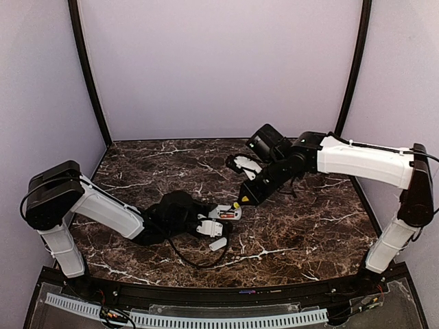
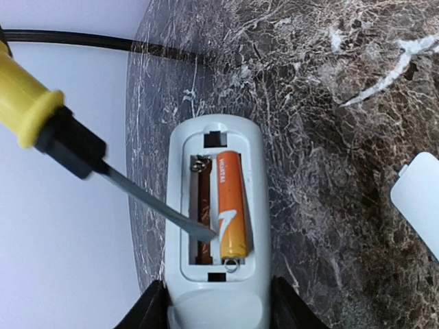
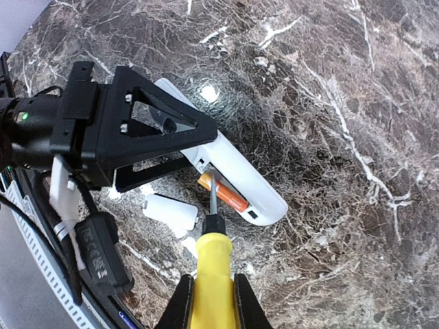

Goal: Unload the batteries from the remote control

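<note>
prying orange cylindrical battery (image 2: 231,205) seated in slim white plastic remote control (image 2: 259,205) | my left gripper (image 2: 216,305) clamps the remote | my right gripper (image 3: 211,298) grips yellow-handled screwdriver (image 2: 41,103) | i'd lever gently, tip underneath

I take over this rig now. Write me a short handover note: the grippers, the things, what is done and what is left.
Left gripper: shut on the remote control, recess facing up.
Right gripper: shut on the yellow-handled screwdriver, blade tip in the recess beside the orange battery.
Done: battery cover off, lying on the table.
To do: pry out that battery; the slot beside it looks empty, but is shaded.
</note>
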`<state>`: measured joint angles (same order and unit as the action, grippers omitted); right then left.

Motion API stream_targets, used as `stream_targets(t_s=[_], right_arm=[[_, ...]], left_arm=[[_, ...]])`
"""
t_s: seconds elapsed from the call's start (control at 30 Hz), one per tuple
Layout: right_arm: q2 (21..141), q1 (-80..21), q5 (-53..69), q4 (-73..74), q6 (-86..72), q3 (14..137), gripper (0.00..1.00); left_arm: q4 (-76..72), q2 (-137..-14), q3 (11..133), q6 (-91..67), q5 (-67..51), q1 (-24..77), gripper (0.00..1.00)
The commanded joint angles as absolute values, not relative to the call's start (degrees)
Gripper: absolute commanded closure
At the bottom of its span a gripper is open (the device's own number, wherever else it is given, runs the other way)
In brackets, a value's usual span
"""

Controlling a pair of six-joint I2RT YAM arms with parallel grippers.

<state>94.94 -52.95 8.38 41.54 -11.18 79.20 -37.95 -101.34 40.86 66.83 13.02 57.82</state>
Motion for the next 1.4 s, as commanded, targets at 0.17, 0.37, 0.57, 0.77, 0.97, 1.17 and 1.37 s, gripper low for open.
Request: stream_targets(t_s=[0.17, 0.37, 0.57, 0.77, 0.97, 1.17, 1.37], right_arm=[[90.5, -51.9, 12.1, 56.2, 3.5, 84.3, 1.0], [88.9, -53.8, 14.8, 56.1, 6.0, 83.1, 1.0], [87.6, -54.6, 14.8, 54.5, 9.9, 84.0, 1.0], [89.0, -54.5, 12.6, 54.0, 12.4, 85.6, 1.0], [91.2, -54.3, 11.8, 53.8, 13.7, 88.0, 1.0], [92.5, -53.8, 12.2, 53.3, 14.2, 89.9, 1.0], [94.0, -53.5, 11.7, 53.3, 14.7, 90.0, 1.0]], left_arm=[[-42.5, -94.3, 36.0, 67.0, 6.7, 56.7, 1.0], [-42.9, -94.2, 35.8, 69.5, 6.8, 56.7, 1.0], [-43.2, -92.1, 34.7, 69.9, 4.4, 56.8, 1.0], [-43.8, -90.7, 33.4, 69.1, 2.4, 56.8, 1.0], [-43.7, -90.4, 33.4, 68.8, 2.2, 56.7, 1.0], [-43.5, -89.8, 33.6, 68.3, 1.9, 56.7, 1.0], [-43.2, -89.4, 33.6, 67.8, 1.8, 56.8, 1.0]])
